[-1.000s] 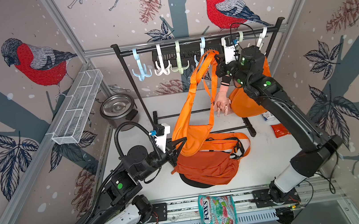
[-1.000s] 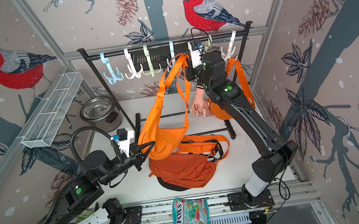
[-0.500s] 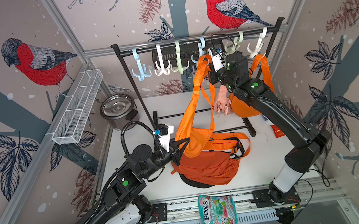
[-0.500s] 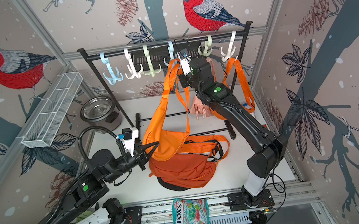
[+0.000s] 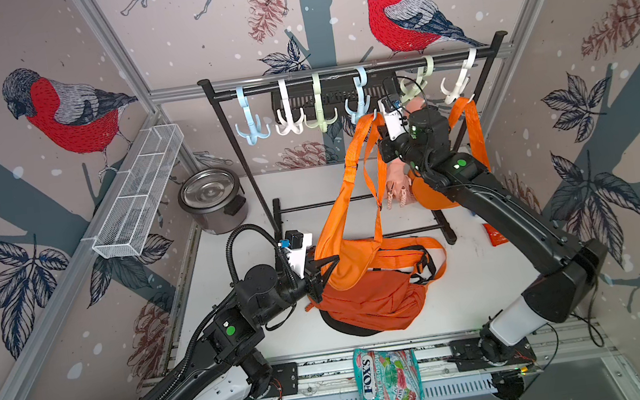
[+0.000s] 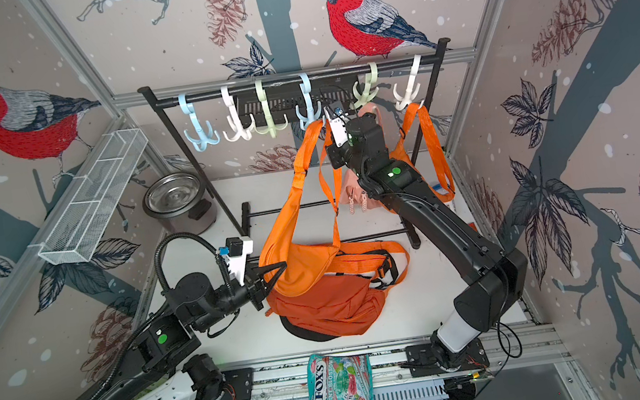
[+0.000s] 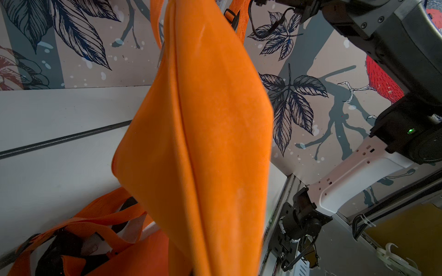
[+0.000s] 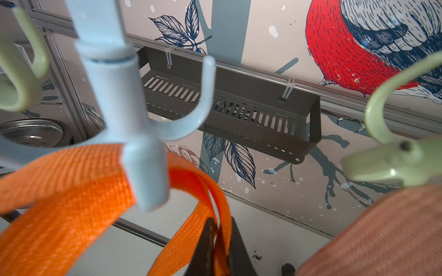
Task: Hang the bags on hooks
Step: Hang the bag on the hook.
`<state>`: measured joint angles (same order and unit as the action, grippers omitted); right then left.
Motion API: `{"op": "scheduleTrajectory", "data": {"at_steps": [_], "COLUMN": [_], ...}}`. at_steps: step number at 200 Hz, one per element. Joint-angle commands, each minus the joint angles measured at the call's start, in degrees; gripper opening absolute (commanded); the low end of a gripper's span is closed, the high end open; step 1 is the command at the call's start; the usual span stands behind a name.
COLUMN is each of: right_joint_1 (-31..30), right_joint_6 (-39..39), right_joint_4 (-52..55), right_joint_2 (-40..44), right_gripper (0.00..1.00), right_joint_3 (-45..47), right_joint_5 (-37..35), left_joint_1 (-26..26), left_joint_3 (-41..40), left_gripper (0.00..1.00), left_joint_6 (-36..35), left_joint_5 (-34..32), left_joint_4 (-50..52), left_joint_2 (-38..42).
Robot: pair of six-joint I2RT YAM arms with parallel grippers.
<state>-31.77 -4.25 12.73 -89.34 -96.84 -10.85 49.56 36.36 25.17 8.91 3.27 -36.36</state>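
Both top views: orange bag [image 5: 346, 256] hangs in the centre of the frame, clear of the worktop [image 5: 466, 287]. Its strap [image 5: 352, 155] runs up to the blue hook [image 5: 358, 103] on the black rail [image 5: 336, 78], upper centre.

Right wrist view: the webbing lies across the blue hook's prongs, and one prong stands in front of it. Whether the loop is fully seated, cannot tell.

Right hand [image 8: 221, 241]: at the bottom centre of the right wrist view. The two dark fingers sit one on each side of a doubled run of strap, close against it and starting to open.

Left hand [image 5: 324, 269]: left of centre in the top views, closed on the left edge of the bag's body. Left wrist view: the bag's fabric fills the middle of the frame and the fingers are hidden.

Darker orange bag [image 5: 369, 307] lies on the worktop just below the hanging bag, lower centre. Another orange strap [image 5: 476, 132] hangs from the white hook [image 5: 457, 84], upper right.
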Motion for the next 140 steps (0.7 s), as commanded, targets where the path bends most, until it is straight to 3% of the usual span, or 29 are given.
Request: {"op": "scheduleTrajectory", "data": {"at_steps": [1,31,44,61,74,106,140], "right_joint_1": [0.22,0.39,0.57,0.73,0.74,0.66,-0.86], "right_joint_6": [1.26,2.12,2.53,2.84,3.10,3.80,3.34], "right_joint_4": [-3.74,-4.78,-5.30,-5.55,-6.04,-7.48,-9.15], "right_joint_2": [1.66,3.43,4.27,5.33,6.30,9.13,12.35], "right_gripper": [0.20,0.27,0.28,0.29,0.29,0.32,0.48], "right_joint_3": [2.09,5.34,6.74,8.20,9.64,13.21,17.74], "right_joint_5": [0.15,-1.40,-1.69,-1.80,-1.80,-0.64,0.15], "left_joint_1": [-0.08,-0.07,-0.08,-0.08,-0.08,-0.08,-0.08], "left_joint_3": [-0.98,-1.55,-1.56,-1.64,-1.77,-2.33,-2.70], "left_gripper": [0.00,0.00,0.19,0.52,0.64,0.71,0.72], "left_joint_6": [1.07,1.26,1.28,1.35,1.34,1.51,1.59], "left_joint_5": [0.57,0.74,0.61,0.41,-0.01,-1.40,-2.62], "left_joint_4": [-4.23,-4.24,-4.38,-4.37,-4.41,-4.49,-4.54], "left_joint_2": [0.32,-1.06,-1.77,-2.31,-2.37,-1.62,-0.93]}}
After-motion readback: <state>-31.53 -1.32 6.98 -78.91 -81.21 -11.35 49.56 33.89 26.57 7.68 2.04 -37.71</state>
